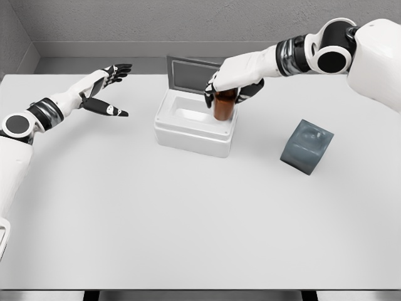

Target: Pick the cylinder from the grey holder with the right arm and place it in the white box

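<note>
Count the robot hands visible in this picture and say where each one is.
2. The left hand hovers open over the table's far left; the right hand grips the cylinder above the white box.

Glossy white arm shells, black ringed joints, white-backed hands with black fingers [119, 69].

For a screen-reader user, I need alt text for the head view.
The right hand holds a brown cylinder upright over the right side of an open white box on a white table. A grey holder sits to the right; the left hand hovers open at left.
</note>
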Robot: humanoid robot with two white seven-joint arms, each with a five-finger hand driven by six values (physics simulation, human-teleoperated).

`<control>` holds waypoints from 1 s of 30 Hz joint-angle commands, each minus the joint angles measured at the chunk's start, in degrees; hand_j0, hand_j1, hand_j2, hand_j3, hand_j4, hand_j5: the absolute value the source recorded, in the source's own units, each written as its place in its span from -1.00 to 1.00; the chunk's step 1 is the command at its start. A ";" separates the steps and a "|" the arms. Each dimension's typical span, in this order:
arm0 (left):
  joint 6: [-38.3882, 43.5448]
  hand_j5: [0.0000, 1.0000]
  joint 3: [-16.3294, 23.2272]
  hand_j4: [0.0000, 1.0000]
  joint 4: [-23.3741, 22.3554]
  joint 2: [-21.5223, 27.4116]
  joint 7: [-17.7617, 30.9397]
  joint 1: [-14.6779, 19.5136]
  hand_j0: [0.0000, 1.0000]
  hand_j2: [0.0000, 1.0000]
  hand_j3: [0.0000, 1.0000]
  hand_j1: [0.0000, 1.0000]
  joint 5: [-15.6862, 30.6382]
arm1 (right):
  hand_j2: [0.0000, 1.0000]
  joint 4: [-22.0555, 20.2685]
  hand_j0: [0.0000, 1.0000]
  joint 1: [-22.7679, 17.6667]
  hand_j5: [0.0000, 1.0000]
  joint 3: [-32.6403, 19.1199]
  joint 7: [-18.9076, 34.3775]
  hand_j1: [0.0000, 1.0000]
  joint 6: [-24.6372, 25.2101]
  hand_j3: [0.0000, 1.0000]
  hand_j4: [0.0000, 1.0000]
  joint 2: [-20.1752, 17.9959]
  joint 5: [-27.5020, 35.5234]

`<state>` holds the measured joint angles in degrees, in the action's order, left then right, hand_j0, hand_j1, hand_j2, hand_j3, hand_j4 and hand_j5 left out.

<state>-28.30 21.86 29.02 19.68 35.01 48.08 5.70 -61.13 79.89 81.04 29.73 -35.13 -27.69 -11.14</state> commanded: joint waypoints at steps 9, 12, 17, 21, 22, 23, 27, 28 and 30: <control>0.08 1.00 -0.15 1.00 0.07 0.01 -0.01 0.00 1.00 1.00 1.00 1.00 0.37 | 0.92 -8.30 0.92 0.09 0.92 -5.89 -0.02 0.92 0.13 0.92 0.92 -1.40 0.15; 0.08 1.00 -0.15 1.00 0.07 0.10 -0.01 0.00 1.00 1.00 1.00 1.00 0.36 | 0.92 -20.16 0.92 0.26 0.92 -10.55 0.77 0.92 0.13 0.92 0.92 -4.82 0.24; 0.08 1.00 -0.15 1.00 -0.02 0.10 -0.01 0.00 1.00 1.00 1.00 1.00 0.36 | 0.91 -33.62 0.91 -0.18 0.91 -10.64 -0.02 0.91 0.13 0.91 0.91 -13.88 0.68; 0.08 1.00 -0.15 1.00 0.60 0.01 -0.01 0.09 1.00 1.00 1.00 1.00 0.36 | 0.91 -34.67 0.91 -0.79 0.91 -10.81 -4.15 0.91 0.13 0.91 0.91 -23.02 1.91; 0.17 1.00 -0.15 1.00 0.68 0.01 -0.01 0.18 1.00 1.00 1.00 1.00 0.45 | 0.91 -34.67 0.91 -0.44 0.91 -10.99 -5.64 0.91 0.13 0.91 0.91 -26.71 3.05; 0.17 1.00 -0.15 1.00 0.68 0.01 -0.01 0.35 1.00 1.00 1.00 1.00 0.45 | 0.89 -34.59 0.89 -0.35 0.89 -10.99 -6.08 0.89 0.13 0.89 0.89 -29.52 4.11; 0.26 1.00 -0.24 1.00 0.60 -0.96 -0.01 2.64 1.00 1.00 1.00 1.00 0.45 | 0.90 -34.23 0.90 -2.81 0.90 -10.90 -6.17 0.90 0.13 0.90 0.90 -33.66 4.37; 0.26 1.00 -0.33 1.00 0.33 -1.13 -0.01 3.51 1.00 1.00 1.00 1.00 0.45 | 0.91 -34.15 0.91 -3.52 0.91 -10.81 -6.17 0.91 0.13 0.91 0.91 -34.54 4.37; 0.61 1.00 -0.59 1.00 -0.19 -2.36 -0.01 4.39 1.00 1.00 1.00 1.00 0.45 | 0.94 -33.97 0.94 -5.18 0.94 -10.46 -5.91 0.94 0.13 0.94 0.94 -34.71 4.37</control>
<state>-27.97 21.57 29.06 18.15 35.01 53.08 5.80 -95.23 74.00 70.41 23.91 -35.13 -60.85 -7.27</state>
